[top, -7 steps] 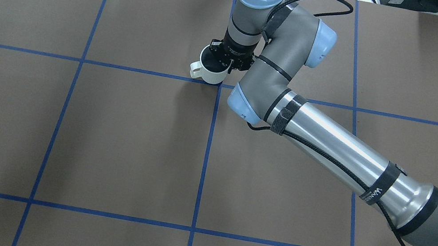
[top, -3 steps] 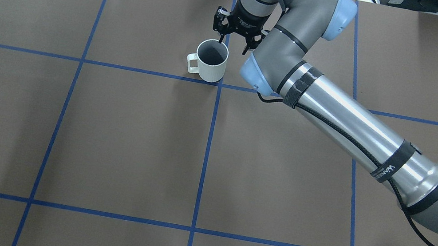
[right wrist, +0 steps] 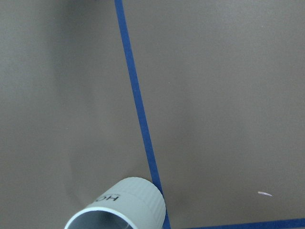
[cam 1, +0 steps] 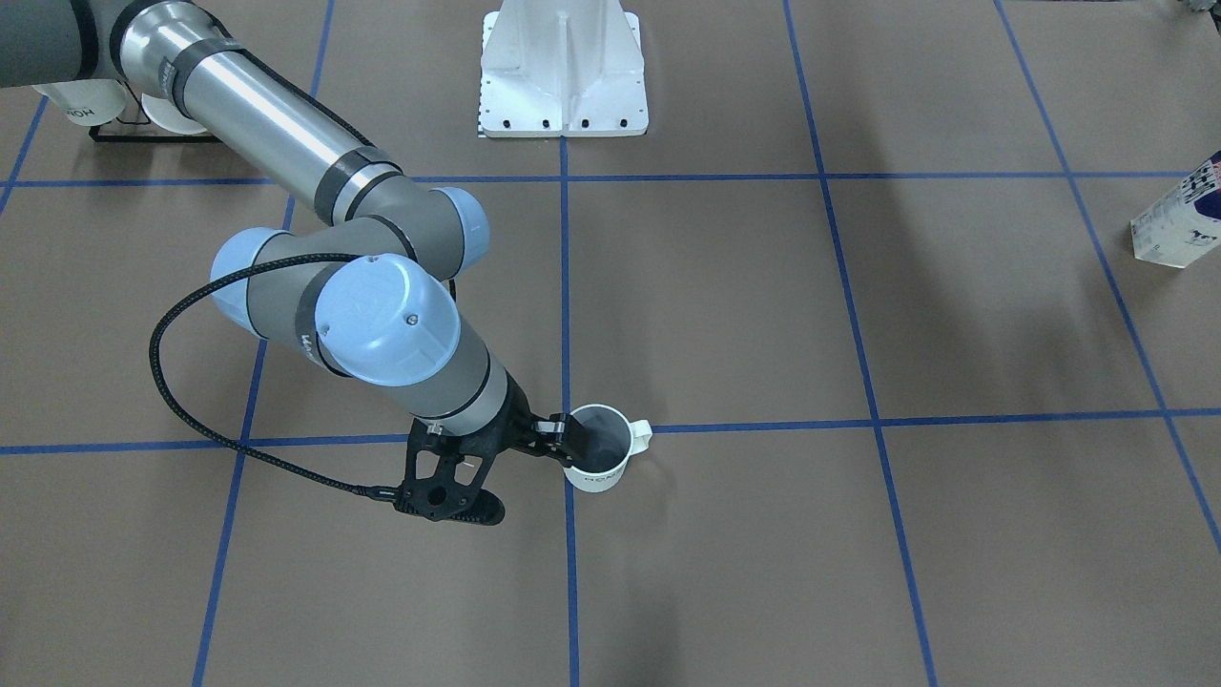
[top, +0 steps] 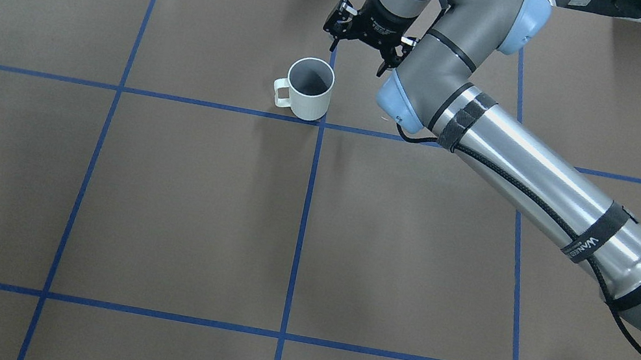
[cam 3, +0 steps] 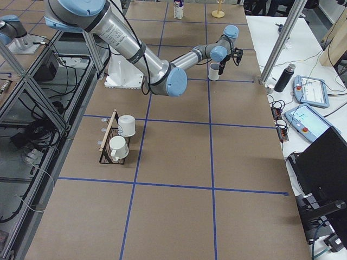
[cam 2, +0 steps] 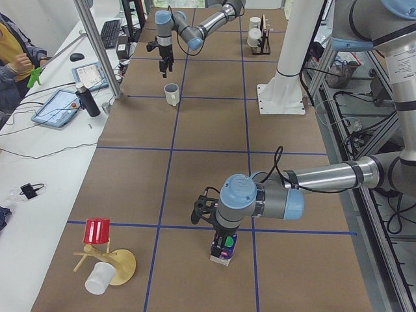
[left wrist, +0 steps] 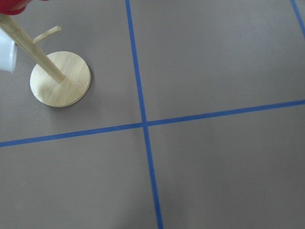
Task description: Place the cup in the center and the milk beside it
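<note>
The cup, a white mug with a dark inside and its handle to the left, stands upright just beside the center tape crossing. It also shows in the front view and the right wrist view. My right gripper is open and empty, raised above the table just beyond the cup. The milk stands far off at the table's left end, also seen in the front view. My left gripper hovers right at its top; I cannot tell whether it is open or shut.
A black rack with two white mugs stands at the near right. A wooden mug tree with a red cup stands at the left end. The white arm mount is at the robot's side.
My right gripper has let go of the cup's rim, opened, and moved up and away toward the far edge. The cup stays beside the crossing.
</note>
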Controlling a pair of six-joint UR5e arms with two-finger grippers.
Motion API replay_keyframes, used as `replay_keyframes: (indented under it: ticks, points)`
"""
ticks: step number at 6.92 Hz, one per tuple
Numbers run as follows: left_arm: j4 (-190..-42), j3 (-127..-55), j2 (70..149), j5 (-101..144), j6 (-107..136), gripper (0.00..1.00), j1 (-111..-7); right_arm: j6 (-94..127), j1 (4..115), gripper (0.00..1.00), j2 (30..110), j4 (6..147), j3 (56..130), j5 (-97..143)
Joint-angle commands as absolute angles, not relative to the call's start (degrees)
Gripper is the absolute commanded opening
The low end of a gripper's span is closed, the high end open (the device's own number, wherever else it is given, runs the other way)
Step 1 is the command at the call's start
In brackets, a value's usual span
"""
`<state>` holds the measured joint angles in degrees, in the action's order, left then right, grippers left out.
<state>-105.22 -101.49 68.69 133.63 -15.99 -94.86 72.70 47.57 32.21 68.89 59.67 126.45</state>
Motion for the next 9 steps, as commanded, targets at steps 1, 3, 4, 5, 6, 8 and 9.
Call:
replay_keyframes:
  ticks: [1, 3, 4, 5, 6, 8, 9]
  points:
    - [-105.64, -100.46, 68.73, 134.74, -16.17, 0.98, -94.40, 72.86, 47.55, 1.00, 33.31, 67.24, 59.68, 126.47]
    - [-105.73, -98.89, 68.99, 133.33, -15.82, 0.98, -93.96, 72.69, 47.55, 1.00, 33.66, 67.15, 59.77, 126.47]
    - [-105.65, -98.79, 69.26, 133.59, -15.12, 0.98, -93.43, 72.77, 47.46, 1.00, 33.84, 67.15, 60.11, 126.39]
    - [-105.56, -98.70, 69.26, 133.59, -14.42, 0.98, -92.73, 72.69, 47.46, 1.00, 34.97, 67.15, 61.34, 126.39]
    - [-105.56, -98.35, 69.34, 134.29, -14.33, 0.98, -92.46, 72.69, 47.46, 1.00, 35.33, 67.15, 61.61, 126.39]
    - [-105.64, -96.86, 69.52, 135.62, -14.24, 0.98, -90.89, 72.60, 47.46, 1.00, 35.42, 67.15, 61.61, 126.39]
    - [-105.73, -95.72, 69.70, 135.44, -14.33, 0.90, -90.62, 72.42, 47.55, 1.00, 35.51, 67.15, 61.61, 126.39]
